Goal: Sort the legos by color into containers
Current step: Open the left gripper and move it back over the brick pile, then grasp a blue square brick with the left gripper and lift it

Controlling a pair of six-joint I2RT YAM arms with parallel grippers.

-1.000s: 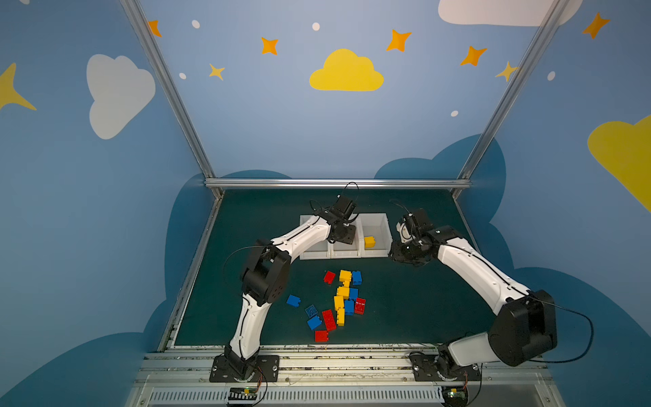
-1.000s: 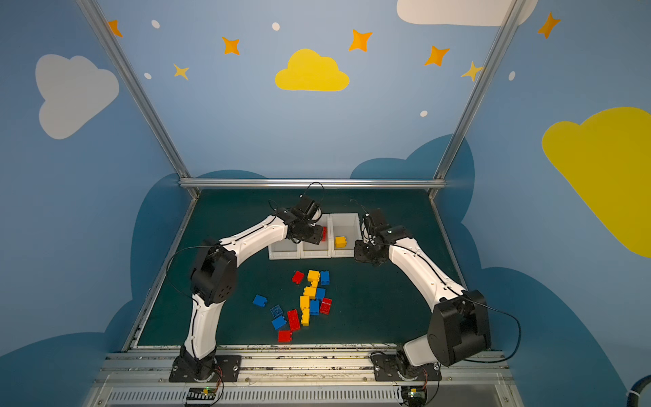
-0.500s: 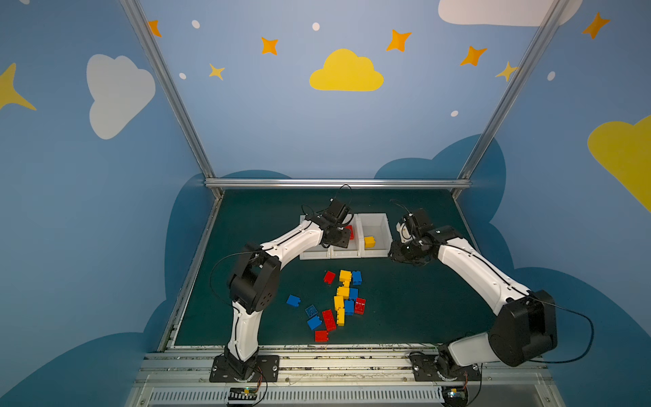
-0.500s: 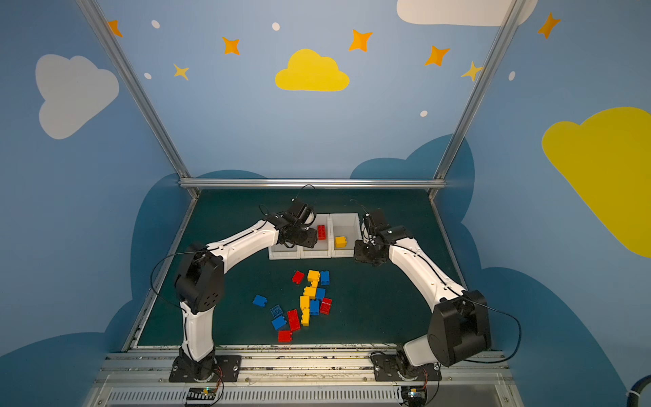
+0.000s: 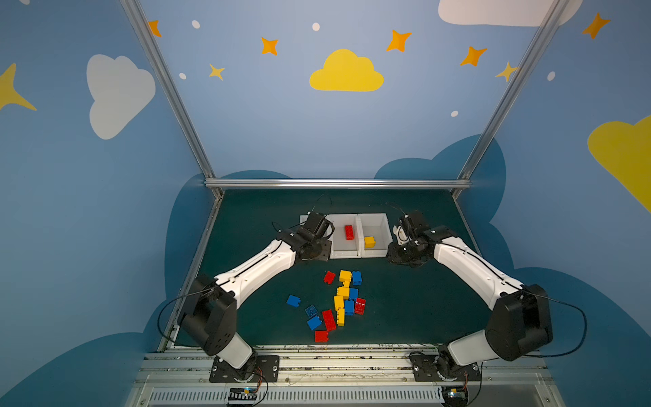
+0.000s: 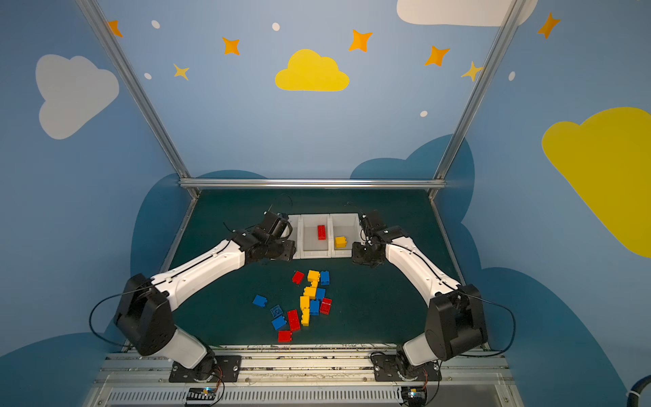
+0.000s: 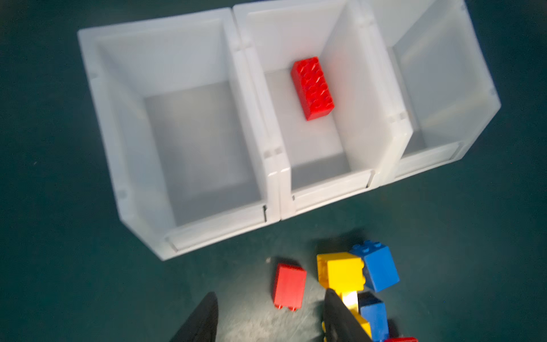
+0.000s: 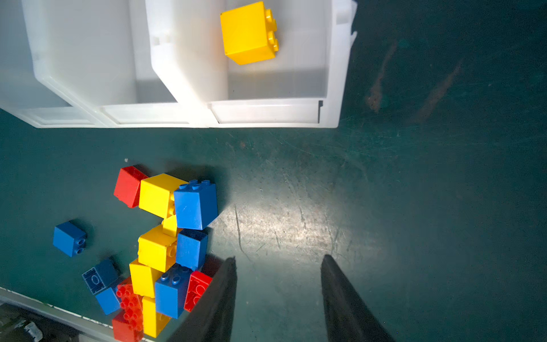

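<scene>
Red brick (image 5: pixel 349 232) just dropped in middle bin (image 5: pixel 344 254), centre of frame. Left gripper (image 7: pixel 270 296): spread, empty, pulling back left. Right gripper (image 8: pixel 278 260): spread, empty too. One red sorted; pile (image 5: pixel 343 299) below still waiting.

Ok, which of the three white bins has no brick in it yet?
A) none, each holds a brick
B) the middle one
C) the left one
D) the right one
C: the left wrist view looks straight into the left bin and its floor is bare, while in a top view the middle bin holds a red brick and the right bin holds a yellow brick.
</scene>
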